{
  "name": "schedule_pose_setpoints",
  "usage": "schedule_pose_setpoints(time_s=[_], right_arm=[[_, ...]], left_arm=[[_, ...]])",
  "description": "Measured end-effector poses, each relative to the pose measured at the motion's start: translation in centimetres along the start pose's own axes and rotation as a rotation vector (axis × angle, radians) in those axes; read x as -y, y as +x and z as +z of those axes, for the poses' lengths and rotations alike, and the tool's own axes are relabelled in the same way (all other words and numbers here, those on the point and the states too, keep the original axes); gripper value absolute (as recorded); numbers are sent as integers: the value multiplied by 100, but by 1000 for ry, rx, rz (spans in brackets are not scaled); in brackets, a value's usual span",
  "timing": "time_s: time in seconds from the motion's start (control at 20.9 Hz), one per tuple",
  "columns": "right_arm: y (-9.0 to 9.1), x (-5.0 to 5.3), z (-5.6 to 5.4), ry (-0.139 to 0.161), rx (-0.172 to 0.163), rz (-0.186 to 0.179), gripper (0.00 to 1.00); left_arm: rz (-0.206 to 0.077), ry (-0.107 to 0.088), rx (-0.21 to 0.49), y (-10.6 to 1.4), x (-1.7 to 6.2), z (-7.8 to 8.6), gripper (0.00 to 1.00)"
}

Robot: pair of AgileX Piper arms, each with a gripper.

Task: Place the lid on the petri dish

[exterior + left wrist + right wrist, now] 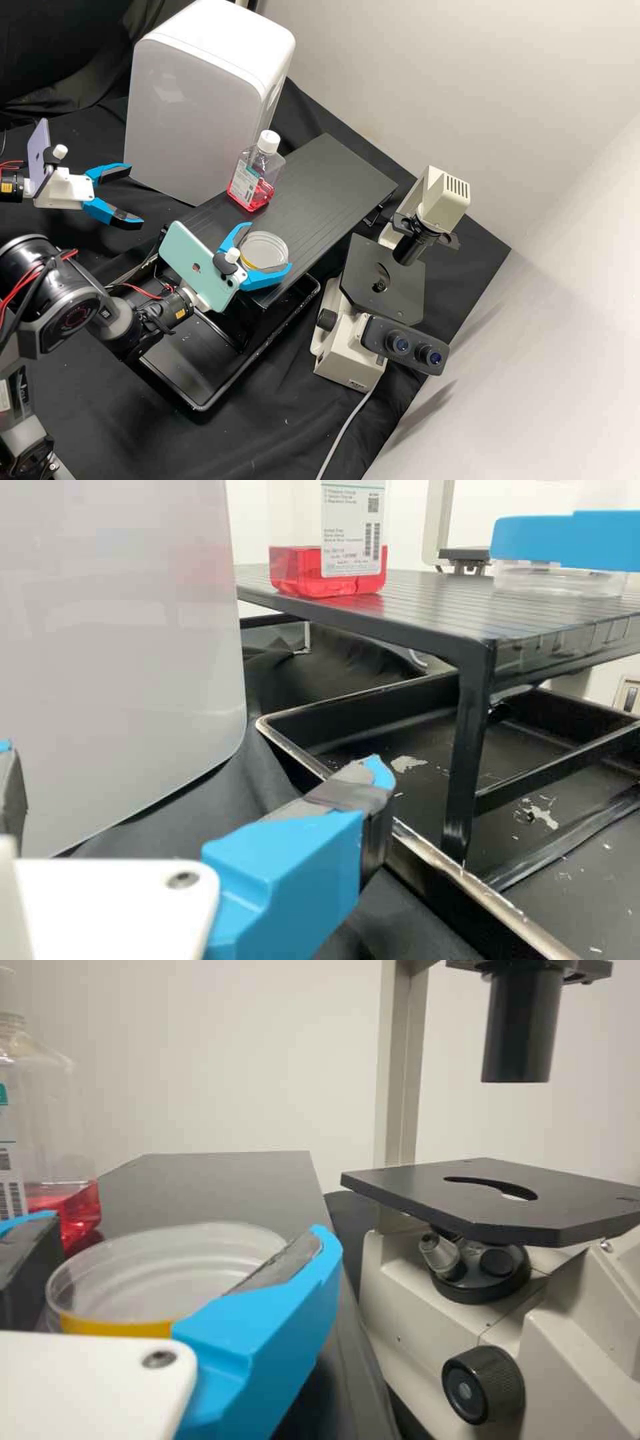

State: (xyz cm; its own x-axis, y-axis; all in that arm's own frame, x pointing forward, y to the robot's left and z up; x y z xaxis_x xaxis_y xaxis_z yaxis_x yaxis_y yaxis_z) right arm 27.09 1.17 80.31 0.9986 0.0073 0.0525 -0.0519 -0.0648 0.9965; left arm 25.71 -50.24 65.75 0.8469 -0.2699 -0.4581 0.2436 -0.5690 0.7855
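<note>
High view of the bench, left to right. The left gripper hangs above the black cloth at the far left, just in front of a white rounded cabinet; its two blue fingers are spread wide with nothing between them. In the left wrist view the cabinet's pale wall stands close beside this gripper. Next comes the right gripper, which carries a teal camera housing on its wrist. It reaches over the near left corner of a black ribbed platform. Its fingers close on either side of the petri dish, which rests flat on that corner of the platform. In the right wrist view the dish is a clear round wall above a yellow band, with the finger pads against its sides. Whether the clear part is the lid already seated on the dish cannot be told. Farther back on the platform, well apart from the dish, a culture flask of red liquid with a white cap stands upright beside the cabinet. Beneath the platform lies a shallow black tray. At the right, just beside the platform, stands an inverted microscope with a black stage.
</note>
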Motion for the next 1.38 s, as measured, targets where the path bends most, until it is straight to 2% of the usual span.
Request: schedule_pose_setpoints(time_s=[0.33, 0.48, 1.38], right_arm=[[-2, -8, -9, 0, -3, 3, 100], [-3, 8, 9, 0, 16, -15, 100], [-2, 1, 17, -1, 19, -13, 100]], left_arm=[[-1, 0, 2, 0, 2, 7, 100], [-3, 0, 2, 1, 8, 5, 100], [-1, -6, -9, 9, 15, 10, 100]])
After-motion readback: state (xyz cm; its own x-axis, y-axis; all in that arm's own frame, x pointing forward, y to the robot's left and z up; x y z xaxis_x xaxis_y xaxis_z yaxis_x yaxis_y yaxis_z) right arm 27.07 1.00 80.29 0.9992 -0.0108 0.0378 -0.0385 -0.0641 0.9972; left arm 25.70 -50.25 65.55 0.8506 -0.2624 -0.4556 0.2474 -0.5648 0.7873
